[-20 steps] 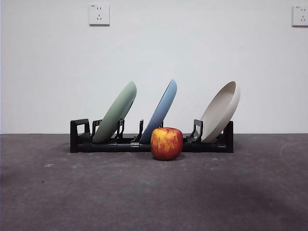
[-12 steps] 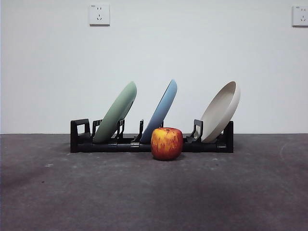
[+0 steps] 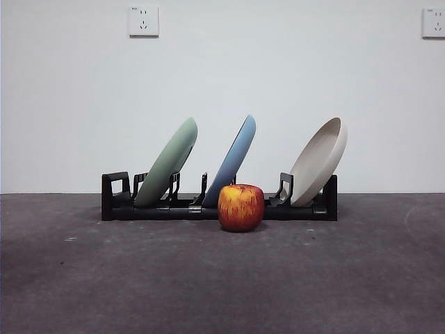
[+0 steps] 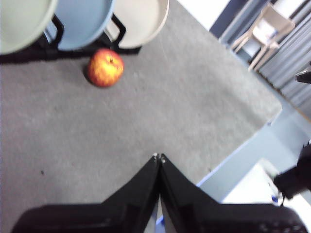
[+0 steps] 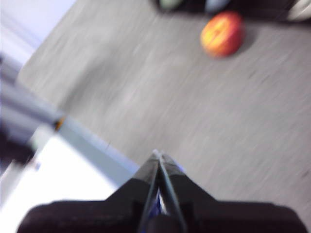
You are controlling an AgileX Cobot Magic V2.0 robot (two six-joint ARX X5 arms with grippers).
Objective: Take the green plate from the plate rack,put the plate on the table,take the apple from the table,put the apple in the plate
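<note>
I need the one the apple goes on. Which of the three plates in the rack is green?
The green plate, at the left end of the rack in the front view; the middle plate is blue, the right one beige.

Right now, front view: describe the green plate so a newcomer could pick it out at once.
Find the black rack standing across the table before the white wall; three plates lean in it, tilted the same way. The green plate is the one at the left end in the front view, beside the blue plate. It is pale sage, unlike the blue one and the beige plate.
</note>
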